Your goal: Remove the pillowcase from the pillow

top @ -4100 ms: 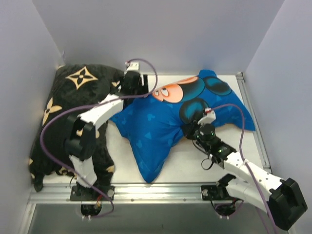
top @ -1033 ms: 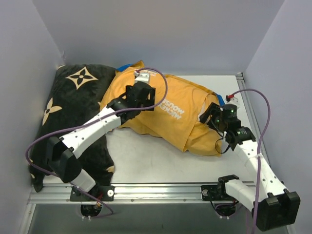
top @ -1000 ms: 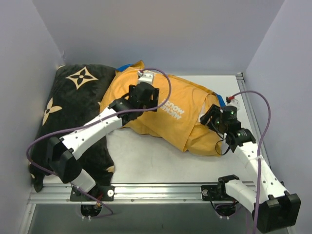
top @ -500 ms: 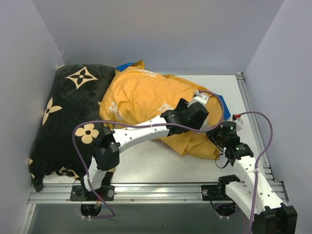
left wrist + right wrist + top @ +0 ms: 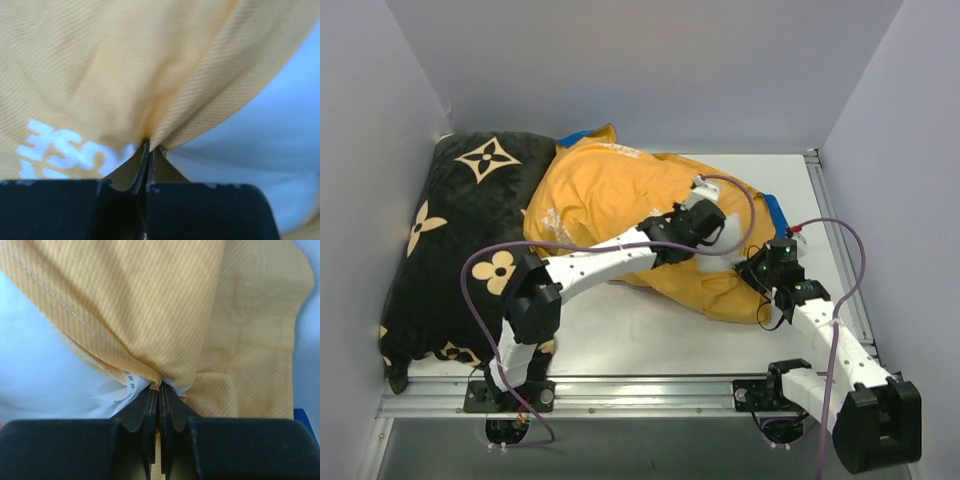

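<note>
Jaws shut on the pillowcase (image 5: pixel 125 65), your left gripper (image 5: pixel 149 150) peels while your right gripper (image 5: pixel 159 390), jaws pinching a corner of the pillow (image 5: pixel 45 355), apparently anchors it.

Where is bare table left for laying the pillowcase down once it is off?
Largest patch: bare table between the pillowcase and the front rail, from the black cushion to the right arm. A smaller strip lies by the far right corner. Left and back centre are crowded.
</note>
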{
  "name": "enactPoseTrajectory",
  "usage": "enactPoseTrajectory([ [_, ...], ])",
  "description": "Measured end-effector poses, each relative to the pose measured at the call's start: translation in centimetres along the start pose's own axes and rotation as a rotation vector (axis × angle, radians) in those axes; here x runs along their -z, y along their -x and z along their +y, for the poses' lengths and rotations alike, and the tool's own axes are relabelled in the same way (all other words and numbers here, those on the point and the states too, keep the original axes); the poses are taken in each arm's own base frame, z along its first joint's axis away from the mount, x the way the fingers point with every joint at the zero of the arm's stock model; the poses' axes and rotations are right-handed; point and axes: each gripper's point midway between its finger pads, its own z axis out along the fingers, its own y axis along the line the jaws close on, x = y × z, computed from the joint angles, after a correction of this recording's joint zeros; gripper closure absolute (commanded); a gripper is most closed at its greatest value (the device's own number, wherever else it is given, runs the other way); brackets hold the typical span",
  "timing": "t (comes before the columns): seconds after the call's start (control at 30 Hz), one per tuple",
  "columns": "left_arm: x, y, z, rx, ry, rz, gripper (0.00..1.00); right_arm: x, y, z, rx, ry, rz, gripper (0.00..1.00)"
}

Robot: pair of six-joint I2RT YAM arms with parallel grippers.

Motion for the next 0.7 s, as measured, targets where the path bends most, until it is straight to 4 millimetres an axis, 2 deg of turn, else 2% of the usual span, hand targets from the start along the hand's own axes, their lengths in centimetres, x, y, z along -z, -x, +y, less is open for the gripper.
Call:
enactPoseTrajectory([
  [0.1, -1.5, -0.8, 5.0, 0.092, 0.074, 0.027, 1.00, -0.7, 0.2, 1.0, 0.034, 0.007, 0.034, 1.00],
  [0.17, -1.7, -1.2, 8.4, 0.170, 0.105, 0.036, 1.00, -1.3, 0.7, 2.0, 0.058, 0.016, 0.053, 1.00],
  [0.2, -2.1, -1.3, 10.7, 0.213, 0.132, 0.036, 1.00, -1.6, 1.1, 2.6, 0.069, 0.023, 0.060, 1.00],
  [0.23, -2.0, -1.3, 13.2, 0.267, 0.155, 0.034, 1.00, -1.9, 1.5, 3.3, 0.080, 0.030, 0.064, 0.98],
  [0.3, -1.8, -1.1, 17.1, 0.351, 0.195, 0.023, 1.00, -2.4, 2.2, 4.4, 0.100, 0.047, 0.067, 0.98],
  [0.37, -1.6, -0.7, 19.4, 0.410, 0.207, 0.009, 1.00, -2.7, 2.9, 5.8, 0.118, 0.070, 0.073, 0.98],
  [0.43, -1.5, -0.5, 20.0, 0.429, 0.202, 0.003, 1.00, -2.9, 3.3, 6.7, 0.139, 0.087, 0.073, 0.94],
  [0.5, -1.7, -0.6, 19.6, 0.426, 0.189, 0.007, 1.00, -3.0, 3.2, 6.9, 0.156, 0.087, 0.076, 0.90],
  [0.53, -1.9, -0.8, 19.3, 0.422, 0.184, 0.014, 1.00, -3.0, 3.0, 6.6, 0.161, 0.080, 0.080, 0.81],
  [0.6, -2.5, -1.4, 18.5, 0.412, 0.172, 0.032, 1.00, -3.2, 2.5, 5.8, 0.164, 0.062, 0.087, 0.71],
  [0.63, -2.9, -1.8, 18.1, 0.405, 0.167, 0.043, 1.00, -3.2, 2.0, 5.1, 0.166, 0.050, 0.093, 0.64],
  [0.7, -3.6, -2.6, 17.0, 0.383, 0.158, 0.063, 1.00, -3.3, 0.7, 3.3, 0.158, 0.024, 0.101, 0.56],
])
